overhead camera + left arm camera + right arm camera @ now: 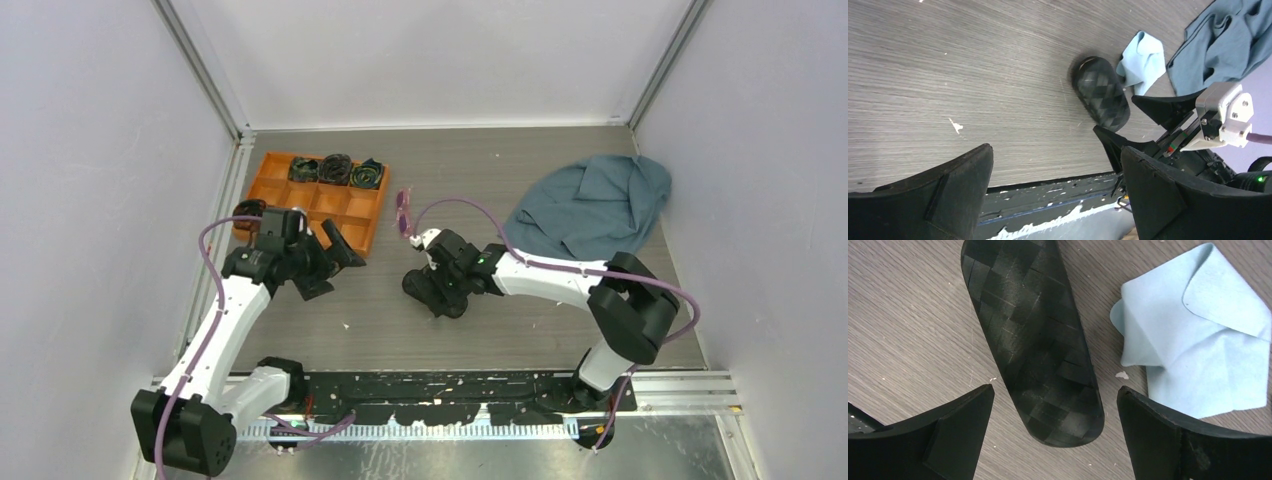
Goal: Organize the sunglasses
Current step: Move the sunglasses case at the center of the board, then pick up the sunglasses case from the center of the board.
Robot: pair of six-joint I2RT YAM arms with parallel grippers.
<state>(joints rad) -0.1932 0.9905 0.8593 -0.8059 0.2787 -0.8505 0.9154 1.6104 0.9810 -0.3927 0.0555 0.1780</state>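
Note:
The sunglasses, a thin purple-pink folded pair, lie on the table right of the orange tray, beyond my right gripper. The black case lies closed on the table, and it also shows in the left wrist view. My right gripper is open, its fingers either side of the case's near end without touching it; it is mid-table in the top view. A small light-blue cloth lies beside the case. My left gripper is open and empty, near the tray's front right corner.
An orange compartment tray sits at the back left, with dark items in its back row. A large blue-grey cloth is bunched at the back right. The walls stand close on both sides.

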